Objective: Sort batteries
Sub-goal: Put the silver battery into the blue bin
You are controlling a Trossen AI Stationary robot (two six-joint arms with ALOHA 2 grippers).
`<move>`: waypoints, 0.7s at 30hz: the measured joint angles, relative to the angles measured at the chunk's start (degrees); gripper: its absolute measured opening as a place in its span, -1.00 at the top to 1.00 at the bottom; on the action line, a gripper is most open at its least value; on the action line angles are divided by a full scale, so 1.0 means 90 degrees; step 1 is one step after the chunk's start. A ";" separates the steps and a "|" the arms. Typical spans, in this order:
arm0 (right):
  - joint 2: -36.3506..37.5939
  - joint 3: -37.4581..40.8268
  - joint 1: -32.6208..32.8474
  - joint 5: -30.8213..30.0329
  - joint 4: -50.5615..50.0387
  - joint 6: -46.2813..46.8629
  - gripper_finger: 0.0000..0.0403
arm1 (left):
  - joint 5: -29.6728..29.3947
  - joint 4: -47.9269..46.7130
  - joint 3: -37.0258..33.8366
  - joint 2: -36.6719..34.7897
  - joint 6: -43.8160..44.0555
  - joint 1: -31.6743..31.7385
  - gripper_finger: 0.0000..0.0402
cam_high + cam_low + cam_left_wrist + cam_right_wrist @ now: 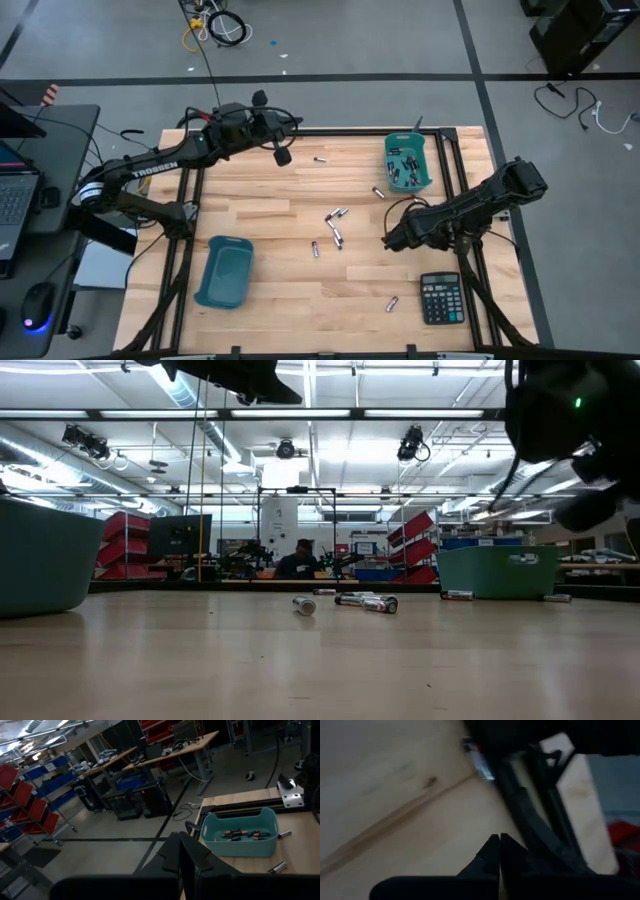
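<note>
Clenched, empty right jaws (388,242) hover over the worktop (280,290) near loose batteries (335,228), seemingly between picks; left jaws (283,156) wait clenched.

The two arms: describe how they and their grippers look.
Both arms are dark, jointed and boxy. The left arm carries white TROSSEN lettering and black cables near its wrist. The left gripper and right gripper each end in two slim, dark, pointed fingers.

One word reads — "TROSSEN" — along the left arm (150,170).
</note>
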State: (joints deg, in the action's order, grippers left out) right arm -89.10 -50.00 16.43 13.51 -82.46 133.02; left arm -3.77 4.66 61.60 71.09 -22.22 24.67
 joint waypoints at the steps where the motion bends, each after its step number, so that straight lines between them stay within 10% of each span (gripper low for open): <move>1: 0.0011 0.0114 -0.0103 0.0118 -0.0008 -0.0024 1.00 | 0.0002 0.0000 0.0000 0.0000 0.0000 0.0000 1.00; 21: 0.0009 0.2117 -0.0501 -0.0290 0.1750 -0.0095 0.99 | 0.0016 -0.0042 0.0000 0.0002 -0.0141 -0.0002 1.00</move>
State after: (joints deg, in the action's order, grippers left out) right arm -89.02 -30.95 11.92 10.90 -66.71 132.16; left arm -3.62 4.28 61.60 71.11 -23.49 24.64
